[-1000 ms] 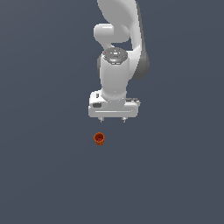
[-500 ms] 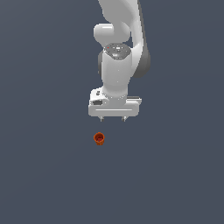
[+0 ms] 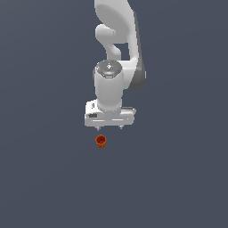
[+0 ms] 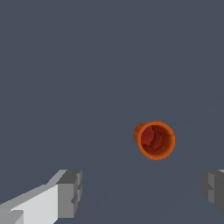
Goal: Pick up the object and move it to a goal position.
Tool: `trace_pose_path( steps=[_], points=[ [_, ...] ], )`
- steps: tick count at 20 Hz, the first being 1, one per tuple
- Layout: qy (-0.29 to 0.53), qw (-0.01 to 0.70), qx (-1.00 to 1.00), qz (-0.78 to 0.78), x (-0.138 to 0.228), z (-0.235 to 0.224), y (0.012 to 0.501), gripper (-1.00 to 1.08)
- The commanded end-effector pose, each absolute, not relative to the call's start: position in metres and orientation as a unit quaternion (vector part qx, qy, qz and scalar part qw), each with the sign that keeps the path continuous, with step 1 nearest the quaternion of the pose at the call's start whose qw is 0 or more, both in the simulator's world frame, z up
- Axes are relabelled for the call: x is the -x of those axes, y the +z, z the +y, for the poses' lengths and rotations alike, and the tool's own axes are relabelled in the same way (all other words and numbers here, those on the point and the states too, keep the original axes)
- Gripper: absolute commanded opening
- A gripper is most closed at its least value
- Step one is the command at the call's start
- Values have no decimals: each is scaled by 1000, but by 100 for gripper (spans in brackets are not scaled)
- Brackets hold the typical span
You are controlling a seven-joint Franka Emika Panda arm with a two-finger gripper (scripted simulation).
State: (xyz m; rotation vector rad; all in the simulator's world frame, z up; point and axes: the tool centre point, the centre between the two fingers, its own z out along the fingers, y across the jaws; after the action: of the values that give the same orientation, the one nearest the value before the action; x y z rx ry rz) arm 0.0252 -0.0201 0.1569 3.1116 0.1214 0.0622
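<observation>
The object is a small orange-red cup (image 3: 101, 141) with a darker red hollow inside, standing on the dark grey floor. In the wrist view the cup (image 4: 154, 139) stands upright with its flared rim toward the camera. My white gripper (image 3: 109, 128) hangs just above and slightly to the exterior view's right of the cup, not touching it. The gripper (image 4: 140, 192) is open and empty, its grey fingertips (image 4: 70, 192) wide apart with the cup beyond the gap between them.
The white arm (image 3: 116, 49) rises above the gripper toward the top of the exterior view. The floor (image 3: 178, 178) is a plain dark grey surface.
The gripper has come down and shifted toward the exterior view's left, closer to the cup. The cup has not moved.
</observation>
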Motion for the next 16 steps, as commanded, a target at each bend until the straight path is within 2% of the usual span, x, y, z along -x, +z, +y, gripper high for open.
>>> trace_pose_path(
  steps=[1, 9, 16],
  points=[
    [14, 11, -999, 48, -29, -32, 140, 100],
    [3, 2, -997, 72, -37, -61, 98, 100],
    [0, 0, -997, 75, -37, -67, 89, 100]
  ],
)
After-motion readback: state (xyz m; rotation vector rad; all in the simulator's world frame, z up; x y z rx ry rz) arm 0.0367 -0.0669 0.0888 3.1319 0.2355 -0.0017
